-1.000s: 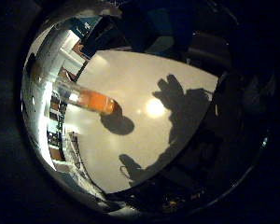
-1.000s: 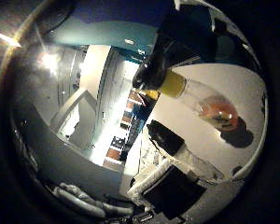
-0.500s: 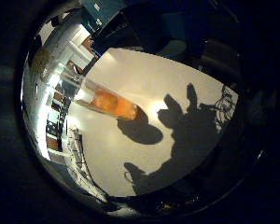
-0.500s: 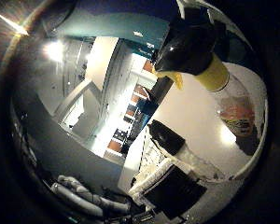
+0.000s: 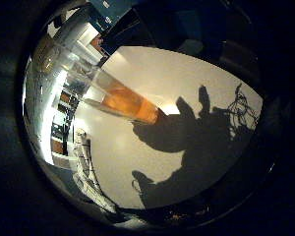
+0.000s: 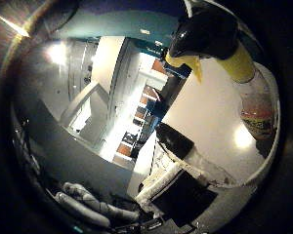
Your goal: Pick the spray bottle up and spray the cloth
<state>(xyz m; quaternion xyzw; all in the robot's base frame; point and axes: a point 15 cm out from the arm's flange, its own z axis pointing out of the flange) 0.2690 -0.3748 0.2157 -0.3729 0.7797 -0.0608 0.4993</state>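
- The spray bottle [image 6: 244, 92] stands upright on the white table [image 5: 196, 83]. It has a black spray head, a yellow trigger and collar, and a clear body with orange liquid in the lower part.
- The bottle fills a big part of both palm views, so it is close to the palm. I think the hand is coming in from the side so it can wrap around the bottle's body.
- Only the thumb of the hand shows here, so I cannot tell if the fingers are spread or curled. A dark shadow [image 5: 206, 142] with finger shapes falls on the table beside the bottle.
- The table near the bottle looks bare. Nothing stands between the palm and the bottle.
- The dark thing [image 6: 175, 140] near the table's edge is part of the hand.
- Past the table there are room walls and shelves, well apart from the bottle.
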